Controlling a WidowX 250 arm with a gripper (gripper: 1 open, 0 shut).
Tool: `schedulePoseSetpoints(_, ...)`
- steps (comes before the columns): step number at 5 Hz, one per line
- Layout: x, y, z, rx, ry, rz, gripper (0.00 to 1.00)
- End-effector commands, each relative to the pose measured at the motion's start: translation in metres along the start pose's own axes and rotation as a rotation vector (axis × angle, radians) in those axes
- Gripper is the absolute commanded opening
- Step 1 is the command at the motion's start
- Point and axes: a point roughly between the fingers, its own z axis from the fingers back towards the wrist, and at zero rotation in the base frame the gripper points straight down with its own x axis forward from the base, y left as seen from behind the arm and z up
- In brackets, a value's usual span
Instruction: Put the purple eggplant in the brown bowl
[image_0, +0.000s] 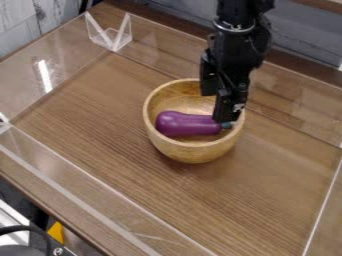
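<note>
The purple eggplant lies on its side inside the brown bowl, its stem end pointing right under the gripper. The bowl sits near the middle of the wooden table. My black gripper hangs straight down over the bowl's right rim, just above and to the right of the eggplant. Its fingers stand apart with nothing between them; the eggplant is not held.
Clear acrylic walls fence the wooden tabletop on all sides. A folded clear plastic stand sits at the back left. The table's front edge drops off at the lower left.
</note>
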Motion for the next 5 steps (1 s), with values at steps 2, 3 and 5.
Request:
schedulePoseSetpoints(2,0.008,0.000,0.025,0.030,-0.066,0.059,1.00)
schedulePoseSetpoints(3,0.010,-0.002,0.031,0.027,-0.076,0.045,1.00)
schedulePoseSetpoints(5,0.017,0.006,0.043,0.030,-0.084,-0.032,0.00)
